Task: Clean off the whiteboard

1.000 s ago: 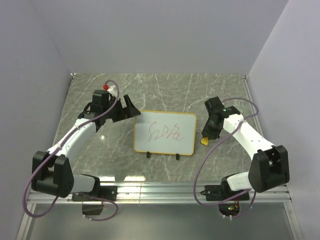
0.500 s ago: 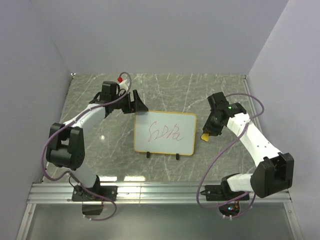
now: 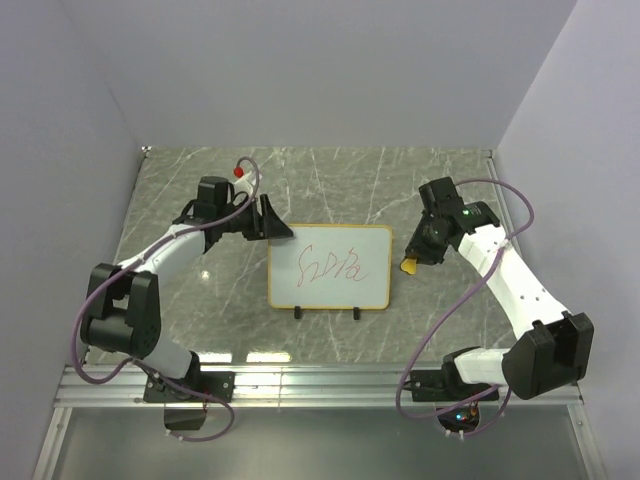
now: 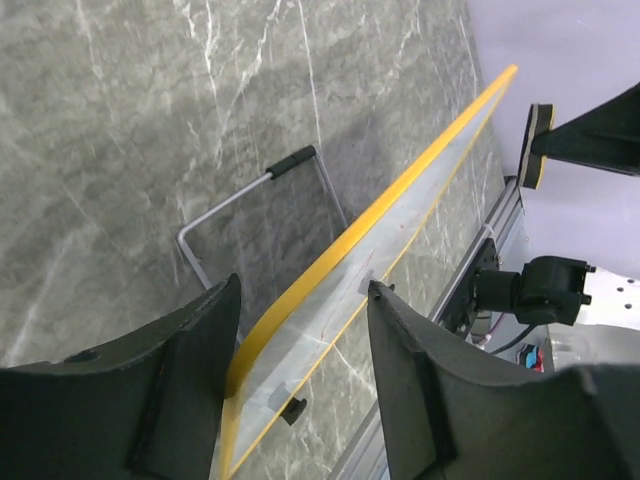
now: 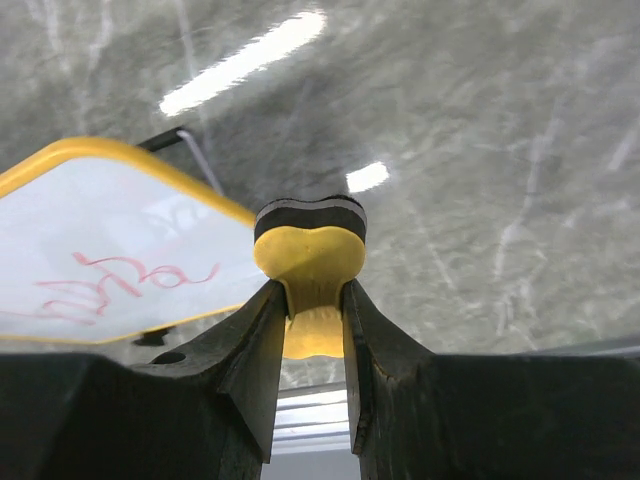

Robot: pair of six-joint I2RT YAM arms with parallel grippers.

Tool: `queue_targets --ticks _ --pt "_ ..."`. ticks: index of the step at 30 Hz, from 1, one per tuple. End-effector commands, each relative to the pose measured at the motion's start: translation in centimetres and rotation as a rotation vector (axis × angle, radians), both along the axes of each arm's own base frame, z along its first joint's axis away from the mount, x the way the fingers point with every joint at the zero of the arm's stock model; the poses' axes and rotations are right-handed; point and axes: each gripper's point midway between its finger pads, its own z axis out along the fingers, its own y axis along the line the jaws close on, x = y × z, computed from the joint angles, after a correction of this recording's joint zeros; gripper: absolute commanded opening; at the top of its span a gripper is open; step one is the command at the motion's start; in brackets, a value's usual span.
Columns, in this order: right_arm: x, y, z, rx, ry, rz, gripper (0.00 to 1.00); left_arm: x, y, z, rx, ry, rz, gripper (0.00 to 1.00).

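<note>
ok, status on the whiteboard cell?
Left gripper open, straddling far-left corner of the whiteboard. Right gripper shut on the yellow eraser, just off the board's right edge. Red scribbles unerased. Nothing seen between eraser and board.

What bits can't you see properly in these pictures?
Top view: the scribble on the whiteboard is too small to read.
Top view: the eraser is mostly hidden under the right gripper.
Left wrist view: the whiteboard is edge-on, so its writing hardly shows.
Right wrist view: the picture edge cuts off the whiteboard's left side.
</note>
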Motion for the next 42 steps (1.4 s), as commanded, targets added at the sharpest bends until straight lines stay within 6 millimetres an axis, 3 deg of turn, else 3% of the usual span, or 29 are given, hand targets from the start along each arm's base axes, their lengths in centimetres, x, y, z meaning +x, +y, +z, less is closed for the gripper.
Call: queue_targets --ticks 1,7,9,11,12,13,15,16,17,18,20,25,28,31,32,34,35,37,38,42 --pt "2.1 2.1 2.4 0.094 -0.123 0.052 0.0 -0.8 -0.5 1.8 -0.039 -0.065 -0.034 0.56" --pt "3.9 8.1 3.1 0.193 -0.211 0.227 0.0 -1.7 -0.5 1.3 -0.016 -0.063 -0.026 0.41" --pt "4.6 9.9 3.5 0.198 -0.233 0.28 0.0 -2.1 -0.3 0.6 0.001 -0.058 -0.011 0.21" --pt "5.0 12.7 2.6 0.199 -0.215 0.349 0.0 -2.6 -0.2 -0.4 0.016 -0.041 0.002 0.1" --pt "5.5 14.0 3.4 0.203 -0.237 0.374 0.0 -2.6 -0.1 -0.6 0.026 -0.047 0.015 0.0" --pt "5.3 15.9 2.4 0.194 -0.209 0.419 0.0 -2.7 -0.1 -0.8 0.031 -0.047 0.02 0.0" --pt "6.2 18.1 3.4 0.191 -0.235 0.456 0.0 -3.2 0.1 -1.7 0.048 -0.04 0.032 0.0" --pt "6.3 19.2 2.1 0.174 -0.204 0.478 0.0 -3.2 0.2 -1.9 0.055 -0.044 0.043 0.0" --pt "5.9 20.8 2.1 0.172 -0.2 0.516 0.0 -3.6 0.2 -2.6 0.065 -0.028 0.046 0.0" --pt "6.3 22.1 3.2 0.185 -0.225 0.537 0.0 -3.7 0.3 -2.8 0.071 -0.028 0.048 0.0" --pt "5.8 24.3 2.1 0.172 -0.197 0.586 0.0 -4.1 0.2 -3.5 0.093 -0.02 0.057 0.0" --pt "4.9 27.5 1.6 0.166 -0.185 0.669 0.0 -4.3 0.0 -3.7 0.126 -0.022 0.062 0.0" --pt "4.2 27.5 0.5 0.151 -0.169 0.684 0.0 -4.4 0.0 -3.9 0.132 -0.015 0.06 0.0" --pt "4.6 25.6 -1.5 0.08 -0.153 0.649 0.0 -4.4 0.1 -3.9 0.139 -0.014 0.061 0.0" --pt "4.3 24.3 -3.3 0.043 -0.12 0.631 0.0 -4.5 0.1 -3.9 0.138 -0.011 0.062 0.0" --pt "4.9 22.6 -4.5 0.034 -0.114 0.585 0.0 -4.5 0.0 -3.7 0.135 -0.009 0.063 0.0" --pt "4.0 21.0 -6.7 0.011 -0.064 0.562 0.0 -4.5 0.0 -3.7 0.134 -0.005 0.06 0.0" --pt "4.3 19.2 -8.0 0.003 -0.055 0.497 0.0 -4.5 -0.1 -3.4 0.134 -0.003 0.055 0.0" --pt "3.5 17.7 -9.8 -0.02 -0.013 0.474 0.0 -4.5 -0.1 -3.4 0.137 -0.002 0.055 0.0" --pt "3.0 13.8 -12.1 -0.072 0.037 0.344 0.0 -4.5 0.1 -3.0 0.151 0.0 0.052 0.0"
